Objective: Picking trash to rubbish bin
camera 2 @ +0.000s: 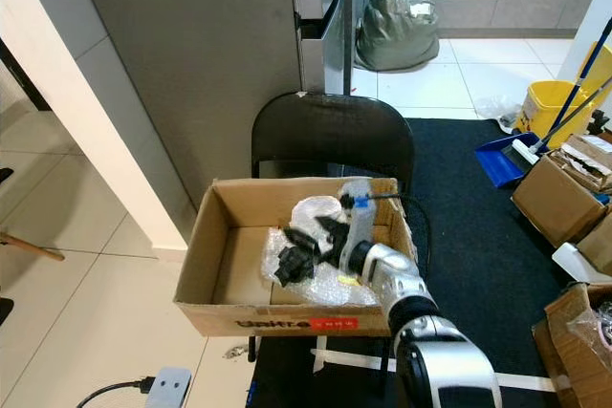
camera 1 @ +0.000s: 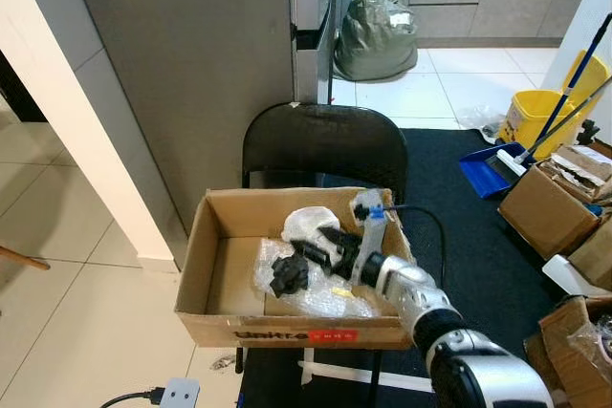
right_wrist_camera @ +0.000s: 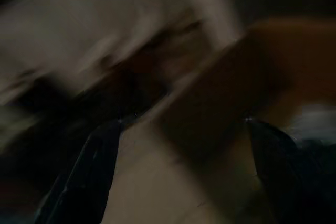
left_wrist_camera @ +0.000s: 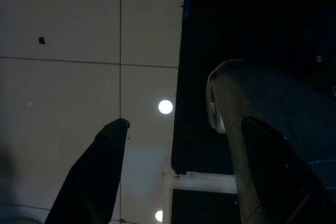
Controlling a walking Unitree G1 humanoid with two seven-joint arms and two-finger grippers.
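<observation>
Left gripper [left_wrist_camera: 173, 182] hangs idle over pale floor tile and the edge of the dark mat, its 2 black fingers spread apart with nothing between them. Cardboard box [camera 1: 222, 226], serving as the bin, sits on the seat of a black chair [camera 1: 323, 140]; its left half shows bare cardboard floor. Toward the box's middle and right: crumpled clear plastic [camera 1: 316, 298], a black lump [camera 1: 289, 274], a white wad [camera 1: 311, 222]. Right gripper [camera 1: 320, 247] reaches in over the box's right wall, black fingers low among this trash; wrist view is blurred, but the 2 fingers read as parted with box wall and floor between them, gripping nothing that can be made out. Pale camera mount [camera 1: 371, 222] with blue on it stands roughly upright on the right wrist, long axis vertical; it is part of the arm. Judgement: right arm is the working one, trash lies directly ahead and below its fingertips. Far right: yellow bucket [camera 1: 535, 114], blue dustpan [camera 1: 486, 169], more cartons [camera 1: 547, 209].
</observation>
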